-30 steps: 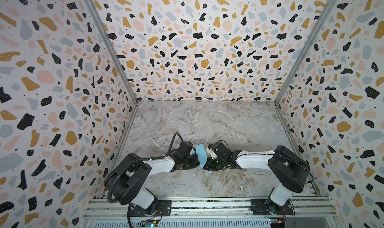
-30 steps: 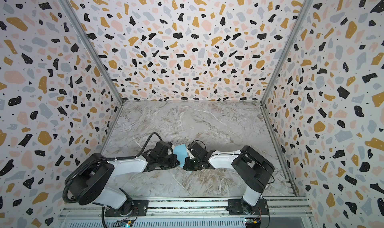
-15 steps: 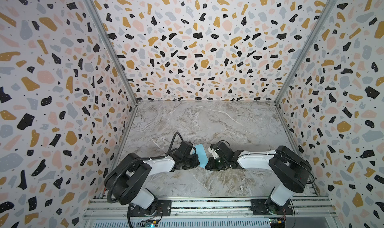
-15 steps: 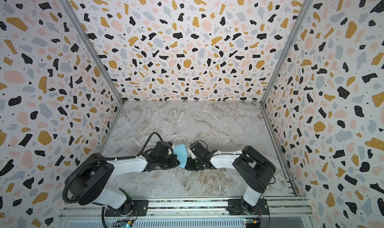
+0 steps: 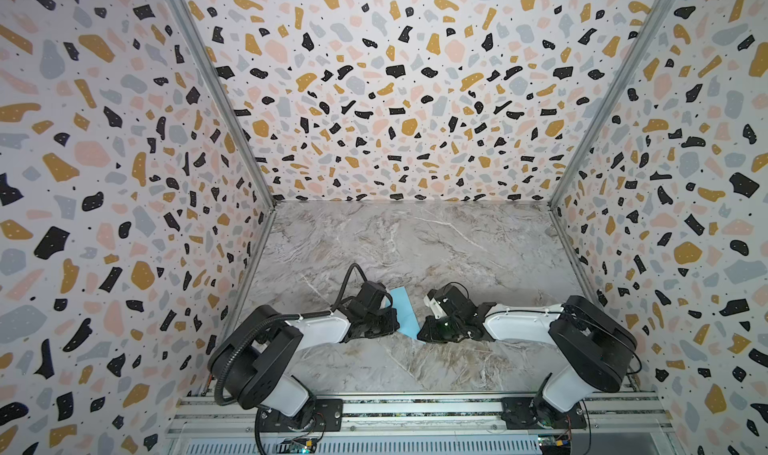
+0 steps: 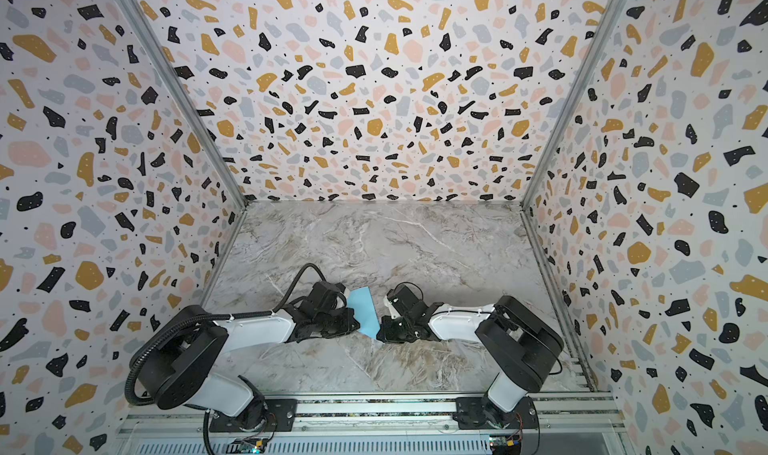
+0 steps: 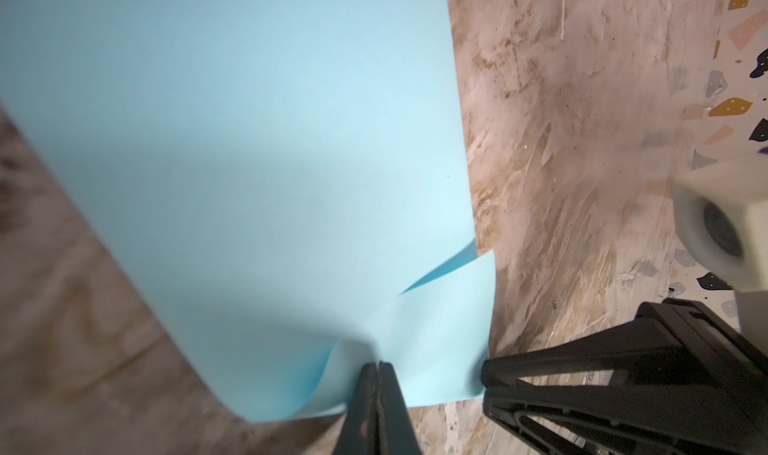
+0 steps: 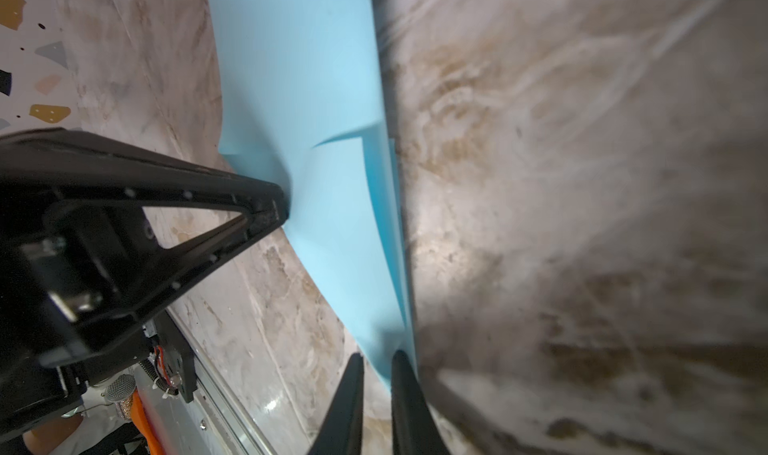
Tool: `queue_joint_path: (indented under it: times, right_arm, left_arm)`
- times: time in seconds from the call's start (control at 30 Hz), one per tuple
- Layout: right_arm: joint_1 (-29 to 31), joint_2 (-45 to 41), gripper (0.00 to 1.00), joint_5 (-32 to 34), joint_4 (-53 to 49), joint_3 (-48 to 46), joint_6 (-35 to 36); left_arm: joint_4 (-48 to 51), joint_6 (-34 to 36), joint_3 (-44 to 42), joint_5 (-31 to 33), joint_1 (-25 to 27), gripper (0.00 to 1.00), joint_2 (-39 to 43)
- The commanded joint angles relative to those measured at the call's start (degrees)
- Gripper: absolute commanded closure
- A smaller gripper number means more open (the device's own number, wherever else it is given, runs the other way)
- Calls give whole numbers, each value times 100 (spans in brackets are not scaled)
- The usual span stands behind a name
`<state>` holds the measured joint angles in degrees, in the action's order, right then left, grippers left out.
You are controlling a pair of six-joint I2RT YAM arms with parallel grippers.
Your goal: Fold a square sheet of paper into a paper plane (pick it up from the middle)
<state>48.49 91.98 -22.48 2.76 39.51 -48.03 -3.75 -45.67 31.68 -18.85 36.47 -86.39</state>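
— Since a moment ago the right hand (image 8: 376,359) is pulled back a little to its own side, so more blue is seen between the two arms.
— Where is the square sheet of paper (image 5: 404,312) found?
— It is between the two hands, near the front middle of the surface (image 5: 415,245). Whether its low edge is touching the surface cannot be told.
— How is it held?
— The left hand (image 7: 378,366) is squeezed tight on one edge. The right hand's fingers (image 8: 347,394) are left a tiny bit apart, with a corner of the paper in the gap, so it does not look pinched there.
— Is much folding done?
— Only a start, it seems. A small flap is seen at the near end, so the sheet looks bent over only there.
— What is left?
— Almost all of it, most likely. No pointed nose and no wings are seen, so the paper plane is not made yet. The fold must be pressed flat and the corners folded in.
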Motion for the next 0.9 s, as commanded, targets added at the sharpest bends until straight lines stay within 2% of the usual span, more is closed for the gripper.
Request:
queue_joint_path:
  times: [0.0,0.23,0.43,0.87]
  right_arm:
    - [-12,-255,83,-14,-299,79,308]
    - [256,-350,83,15,-96,424,439]
    - [266,134,85,-214,18,479,269]
    - [134,289,87,-3,-245,374,122]
  left_arm:
    - [876,102,-102,609,-35,100,-201]
    - [884,120,-57,593,-34,100,-228]
    - [885,128,-56,593,-35,100,-232]
    - [887,136,-48,593,-34,100,-256]
